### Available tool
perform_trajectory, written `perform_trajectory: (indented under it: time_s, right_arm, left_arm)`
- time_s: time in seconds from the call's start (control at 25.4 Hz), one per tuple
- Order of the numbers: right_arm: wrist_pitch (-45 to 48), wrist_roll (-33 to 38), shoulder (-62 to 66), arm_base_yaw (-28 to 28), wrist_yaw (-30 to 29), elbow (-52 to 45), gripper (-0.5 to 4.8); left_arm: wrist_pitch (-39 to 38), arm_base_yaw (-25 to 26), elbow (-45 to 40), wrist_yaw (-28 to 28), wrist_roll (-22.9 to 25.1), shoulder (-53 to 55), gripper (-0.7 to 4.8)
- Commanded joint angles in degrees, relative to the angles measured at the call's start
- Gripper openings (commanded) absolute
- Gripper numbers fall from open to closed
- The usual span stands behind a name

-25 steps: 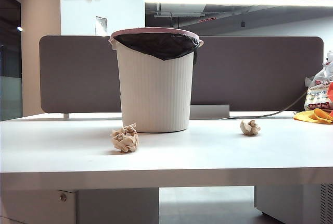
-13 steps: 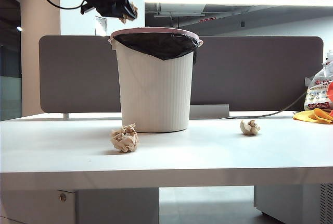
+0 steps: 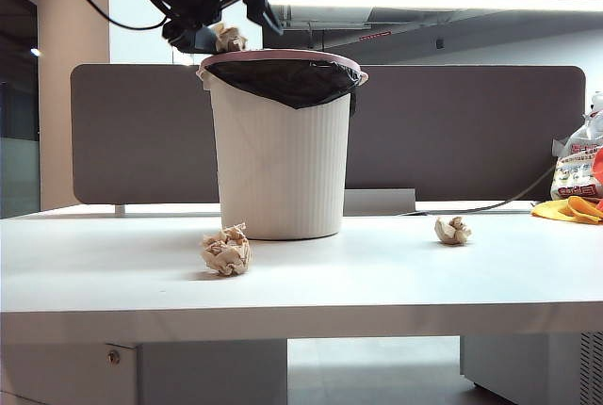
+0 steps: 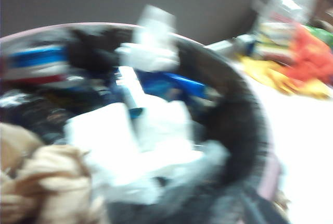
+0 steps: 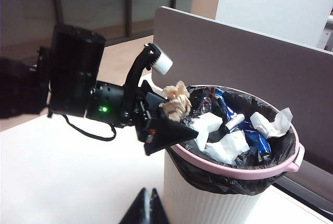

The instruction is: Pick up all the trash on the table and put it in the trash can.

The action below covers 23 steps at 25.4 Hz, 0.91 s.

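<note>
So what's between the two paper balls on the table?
Nothing. In the exterior view, the bare white table runs between the bigger paper ball and the smaller paper ball. The trash can stands farther back, behind that stretch.

Left gripper (image 3: 229, 17) fingers now spread over trash can (image 3: 281, 155).
</note>
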Motion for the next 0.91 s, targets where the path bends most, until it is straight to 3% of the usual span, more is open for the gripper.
perform_trajectory:
  time_s: [0.04, 0.08, 0.16, 0.24, 0.35, 0.43, 0.51, 0.67, 0.75, 0.91]
  right_arm:
    - [1.01, 0.0, -0.13, 0.09, -0.33, 0.17, -0.07]
    - [0.98, 0.0, -0.13, 0.09, -0.33, 0.17, -0.06]
    - [1.01, 0.0, -0.15, 0.09, -0.39, 0.17, -0.07]
    - [0.98, 0.0, -0.2, 0.09, -0.37, 0.17, -0.07]
    - [0.87, 0.02, -0.37, 0.09, -1.4, 0.17, -0.06]
    - [0.5, 0.02, -0.37, 0.09, -2.8, 0.17, -0.07]
    - [0.55, 0.0, -0.35, 0.09, -2.47, 0.17, -0.07]
    - [0.39, -0.02, -0.37, 0.09, -2.49, 0.17, -0.06]
    - [0.37, -0.33, -0.39, 0.09, -2.47, 0.17, -0.07]
    - [-0.83, -2.21, -0.66, 0.07, -1.64, 0.17, -0.07]
  left_arm:
    - [-4.02, -3.41, 5.25, 0.26, 21.29, -0.9, 4.79]
    - [-3.98, -4.2, 6.16, -3.54, 27.65, -0.9, 4.79]
    - [-2.84, -5.11, 6.4, -10.91, 36.04, -0.66, 4.79]
    - [-1.42, -5.57, 6.4, -14.6, 41.57, 0.13, 4.79]
    - [4.66, -5.55, 6.4, -20.44, 41.4, 2.16, 4.79]
    - [3.78, -5.55, 6.4, -21.64, 40.98, 2.12, 4.79]
    - [3.48, -5.57, 6.4, -24.57, 35.78, 0.94, 4.79]
    - [-0.81, -5.57, 6.4, -25.27, 23.1, -3.34, 4.79]
    - [-6.8, -5.55, 6.4, -24.17, 13.75, -6.88, 4.79]
    - [-21.29, -5.57, 6.4, -19.17, 6.32, -12.11, 4.79]
